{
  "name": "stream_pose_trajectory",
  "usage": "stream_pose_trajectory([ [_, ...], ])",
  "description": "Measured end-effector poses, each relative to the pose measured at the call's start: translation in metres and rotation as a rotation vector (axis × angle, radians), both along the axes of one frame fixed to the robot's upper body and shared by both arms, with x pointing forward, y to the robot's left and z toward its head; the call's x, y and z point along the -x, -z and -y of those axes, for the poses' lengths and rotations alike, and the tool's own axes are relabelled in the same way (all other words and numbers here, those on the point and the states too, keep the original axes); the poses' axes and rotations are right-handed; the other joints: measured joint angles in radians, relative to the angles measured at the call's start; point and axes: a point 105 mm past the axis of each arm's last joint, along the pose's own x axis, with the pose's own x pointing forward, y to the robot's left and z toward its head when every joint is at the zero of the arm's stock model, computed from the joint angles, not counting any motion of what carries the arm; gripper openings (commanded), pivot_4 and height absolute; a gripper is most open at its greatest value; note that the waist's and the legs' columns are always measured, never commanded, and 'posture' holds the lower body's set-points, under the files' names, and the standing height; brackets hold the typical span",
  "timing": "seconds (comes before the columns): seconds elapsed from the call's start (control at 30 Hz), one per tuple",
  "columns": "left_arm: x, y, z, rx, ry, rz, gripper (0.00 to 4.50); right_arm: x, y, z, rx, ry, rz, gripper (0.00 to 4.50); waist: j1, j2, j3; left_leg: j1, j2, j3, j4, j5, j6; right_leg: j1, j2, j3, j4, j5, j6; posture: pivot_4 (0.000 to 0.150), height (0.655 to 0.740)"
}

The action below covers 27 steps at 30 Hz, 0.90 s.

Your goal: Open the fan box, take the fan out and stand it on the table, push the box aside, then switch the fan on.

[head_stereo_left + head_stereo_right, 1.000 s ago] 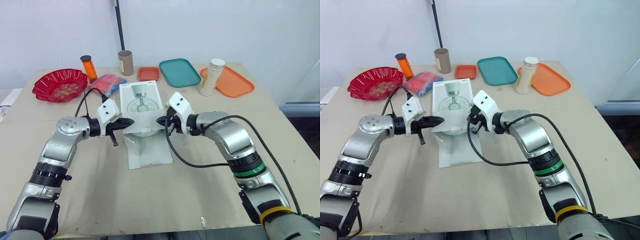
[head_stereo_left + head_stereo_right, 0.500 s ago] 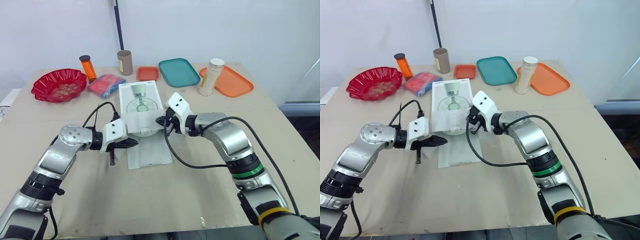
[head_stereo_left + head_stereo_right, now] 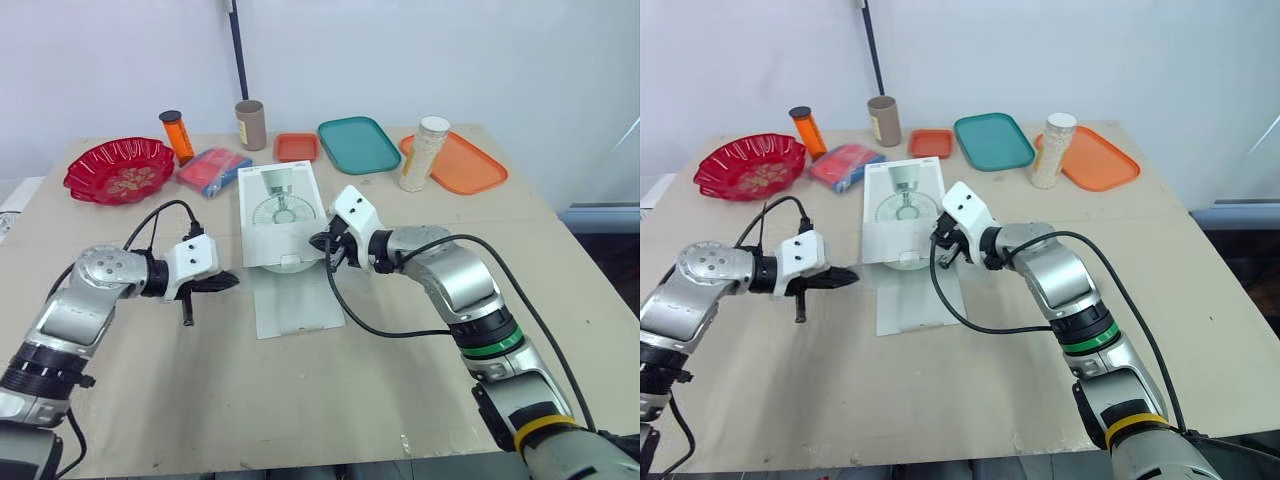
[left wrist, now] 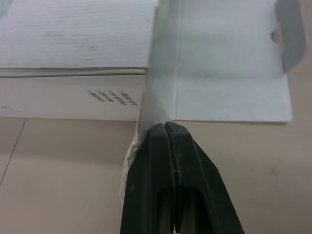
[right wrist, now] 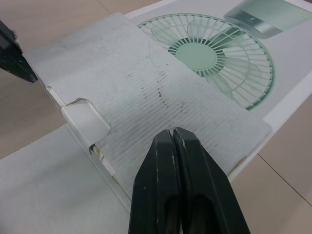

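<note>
Pointing at fan box point(image 5: 161, 92), right gripper point(image 5: 174, 134), closed per wrist view.

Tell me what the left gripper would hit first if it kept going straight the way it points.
Probably the white cardboard fan box: the shut left gripper points at its near left corner, where the opened flap folds out. Whether flap or box wall comes first is unclear.

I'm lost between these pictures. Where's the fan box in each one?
Left eye view: box just left of centre.
Right eye view: box left of centre.
Left wrist view: its plain side, just beyond the left gripper.
Right wrist view: its fan-printed top, just beyond the right gripper.
Shared landmark: the open flap lying flat beside the box.
</note>
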Motion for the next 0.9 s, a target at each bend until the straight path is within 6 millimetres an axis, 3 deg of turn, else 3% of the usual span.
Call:
stream_pose_trajectory([
  [0.53, -0.016, 0.008, 0.008, 0.059, -0.072, 0.043, 0.00, -0.001, 0.000, 0.002, 0.006, 0.007, 0.007, 0.05, 0.002, 0.000, 0.000, 0.000, 0.000, 0.000, 0.000, 0.000, 0.000, 0.000, -0.001, 0.000, 0.000, 0.000, 0.000, 0.150, 0.7400],
  [0.9, 0.012, 0.000, 0.014, 0.068, 0.069, -0.048, 0.00, -0.001, 0.000, 0.001, 0.006, 0.005, 0.008, 0.05, 0.002, 0.000, 0.000, 0.000, 0.000, 0.000, 0.000, 0.000, 0.000, 0.000, 0.000, 0.000, 0.000, 0.000, 0.000, 0.150, 0.7400],
])
